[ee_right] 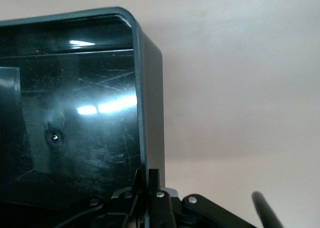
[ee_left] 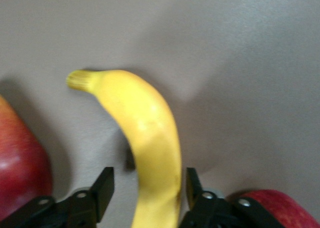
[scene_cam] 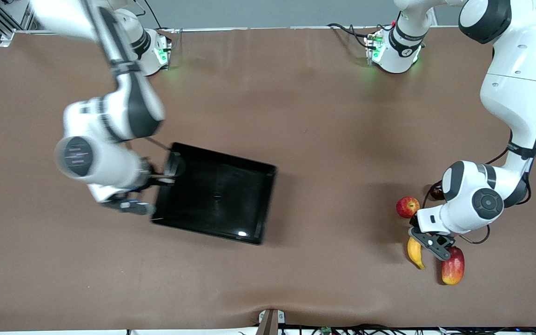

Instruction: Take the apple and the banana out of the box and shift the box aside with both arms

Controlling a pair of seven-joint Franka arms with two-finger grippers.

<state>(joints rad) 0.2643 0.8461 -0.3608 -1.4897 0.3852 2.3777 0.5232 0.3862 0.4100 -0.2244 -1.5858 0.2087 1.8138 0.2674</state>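
The black box [scene_cam: 231,204] is held up above the brown table toward the right arm's end. My right gripper [scene_cam: 171,170] is shut on the box's wall [ee_right: 149,87], its fingers pinching the rim [ee_right: 151,180]. The yellow banana [scene_cam: 415,253] lies toward the left arm's end, nearer the front camera than the red apple [scene_cam: 407,207]. My left gripper [scene_cam: 428,242] is low over the banana and open. In the left wrist view its gripper [ee_left: 148,188] straddles the banana [ee_left: 145,128], one finger [ee_left: 102,188] on each side.
A longer red and yellow fruit [scene_cam: 453,266] lies beside the banana, close to the left gripper. The left wrist view shows a red fruit on either side of the fingers [ee_left: 20,163] [ee_left: 280,208]. A small dark object [scene_cam: 435,191] sits under the left arm.
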